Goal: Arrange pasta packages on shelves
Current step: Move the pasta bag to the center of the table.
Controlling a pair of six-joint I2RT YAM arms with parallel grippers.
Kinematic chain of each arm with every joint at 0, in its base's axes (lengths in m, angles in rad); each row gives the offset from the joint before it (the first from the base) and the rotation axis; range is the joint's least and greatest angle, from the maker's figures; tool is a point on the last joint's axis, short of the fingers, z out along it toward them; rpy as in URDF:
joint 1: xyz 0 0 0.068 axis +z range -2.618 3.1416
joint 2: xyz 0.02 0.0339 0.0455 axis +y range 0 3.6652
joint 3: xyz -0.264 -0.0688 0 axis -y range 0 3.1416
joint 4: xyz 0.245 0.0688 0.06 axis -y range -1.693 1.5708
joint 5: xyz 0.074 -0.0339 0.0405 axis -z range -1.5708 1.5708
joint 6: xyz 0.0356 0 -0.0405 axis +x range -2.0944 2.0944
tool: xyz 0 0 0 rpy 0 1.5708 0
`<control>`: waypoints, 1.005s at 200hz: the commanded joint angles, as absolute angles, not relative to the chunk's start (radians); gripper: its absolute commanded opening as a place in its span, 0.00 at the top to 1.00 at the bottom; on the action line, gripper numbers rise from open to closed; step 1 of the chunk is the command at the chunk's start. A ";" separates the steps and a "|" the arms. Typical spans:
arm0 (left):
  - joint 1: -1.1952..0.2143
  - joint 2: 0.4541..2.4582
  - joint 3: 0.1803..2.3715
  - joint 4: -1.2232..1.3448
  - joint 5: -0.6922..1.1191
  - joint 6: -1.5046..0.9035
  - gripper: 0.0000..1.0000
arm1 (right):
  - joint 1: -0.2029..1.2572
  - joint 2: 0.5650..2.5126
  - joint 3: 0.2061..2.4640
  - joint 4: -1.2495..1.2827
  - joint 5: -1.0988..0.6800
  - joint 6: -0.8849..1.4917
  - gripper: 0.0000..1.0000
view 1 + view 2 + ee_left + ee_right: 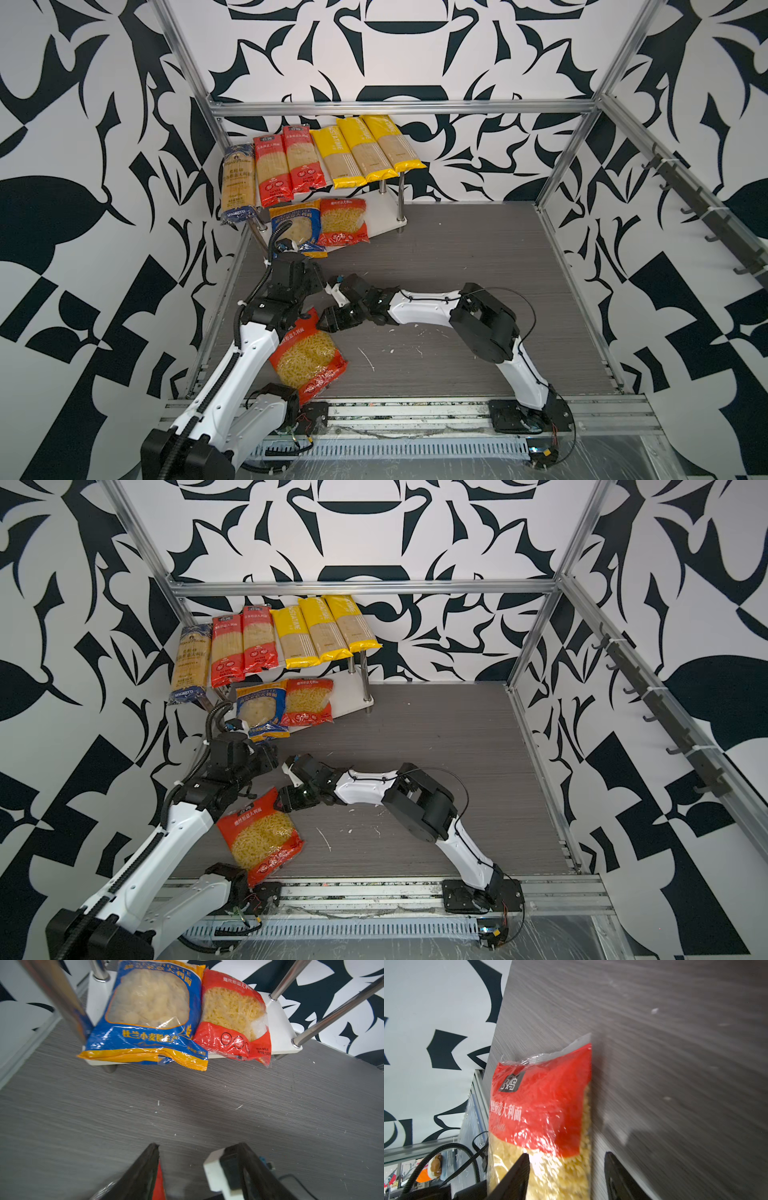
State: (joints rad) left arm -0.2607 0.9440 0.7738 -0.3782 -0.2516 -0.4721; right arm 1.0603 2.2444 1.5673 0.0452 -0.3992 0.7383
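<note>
The shelves stand at the far left corner of the grey table. Across the upper board lie 6 long packs side by side: 1 blue spaghetti pack at the left end, tilted with its lower end hanging off, then 2 red spaghetti packs and 3 yellow spaghetti packs. On the lower board the blue-orange bag and the shelved red-orange bag lie touching each other, and the left wrist view shows both poking out over the board's front edge. A third one, the loose red-orange bag, lies flat on the table near the front left, its upper left corner tucked under the left arm. The left gripper hangs over bare table facing the rack, its claw released with nothing between the fingers. The right gripper sits at the loose bag's top right corner. In its wrist view the claw is also spread, 1 finger over the bag's clear pasta part, the other over table just past the bag's edge, so it straddles that edge without pinching it.
</note>
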 commanded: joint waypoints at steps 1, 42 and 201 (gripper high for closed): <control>-0.256 0.922 0.780 -0.436 -0.281 -0.469 0.35 | 1.073 2.269 1.635 0.011 -0.393 0.722 0.40; -0.256 0.921 0.782 -0.431 -0.259 -0.469 0.35 | 1.090 2.317 1.685 0.000 -0.399 0.696 0.54; -0.325 1.014 0.821 -0.341 -0.137 -0.594 0.36 | 0.725 1.962 1.279 0.040 -0.471 0.573 1.00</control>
